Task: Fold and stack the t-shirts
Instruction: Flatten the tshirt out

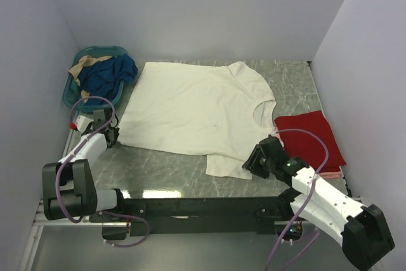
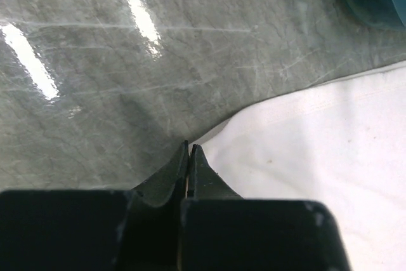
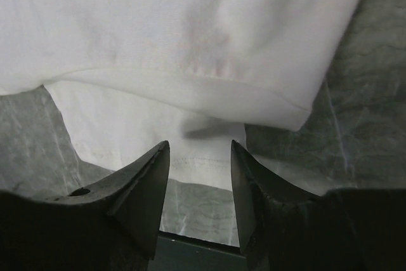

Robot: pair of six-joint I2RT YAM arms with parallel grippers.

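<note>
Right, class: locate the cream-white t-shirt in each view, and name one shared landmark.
Top external: cream-white t-shirt spread flat mid-table.
Left wrist: cream-white t-shirt lower right, beside the shut left pincer.
Right wrist: cream-white t-shirt across the top, above the open right pincer.
Shared landmark: grey marbled table.

The large t-shirt (image 1: pixel 190 106) lies spread across the middle of the table (image 1: pixel 158 169). The basket (image 1: pixel 101 49), with clothes (image 1: pixel 108 74) in it, stands at its far left corner. A folded t-shirt (image 1: pixel 311 138) lies just right of the large one, resting on another t-shirt (image 1: pixel 328 173).
</note>
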